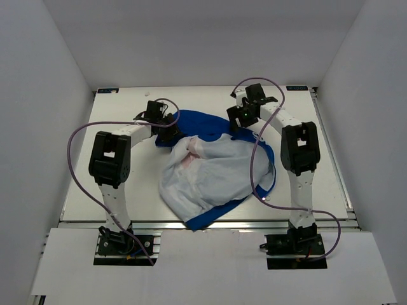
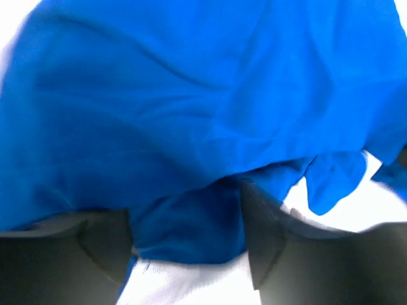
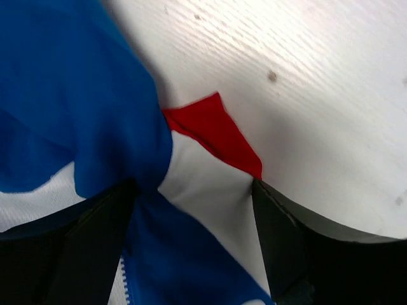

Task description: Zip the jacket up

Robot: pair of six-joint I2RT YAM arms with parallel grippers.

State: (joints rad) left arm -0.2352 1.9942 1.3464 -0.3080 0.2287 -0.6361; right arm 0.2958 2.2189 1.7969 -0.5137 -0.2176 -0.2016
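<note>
The jacket (image 1: 210, 171) lies crumpled in the middle of the table, mostly white lining up, with blue edges at the far and near sides. My left gripper (image 1: 168, 121) is at its far left blue part. In the left wrist view the left gripper (image 2: 184, 229) is open, with a fold of blue fabric (image 2: 191, 127) between the jaws. My right gripper (image 1: 234, 119) is at the far right edge. In the right wrist view the right gripper (image 3: 194, 190) is open over blue, white and red panels (image 3: 210, 127). A strip of zipper teeth (image 3: 124, 279) shows by the left finger.
The white table (image 1: 127, 184) lies inside white walls. Purple cables (image 1: 76, 159) loop beside both arms. The table's bare surface (image 3: 305, 82) shows beyond the jacket in the right wrist view.
</note>
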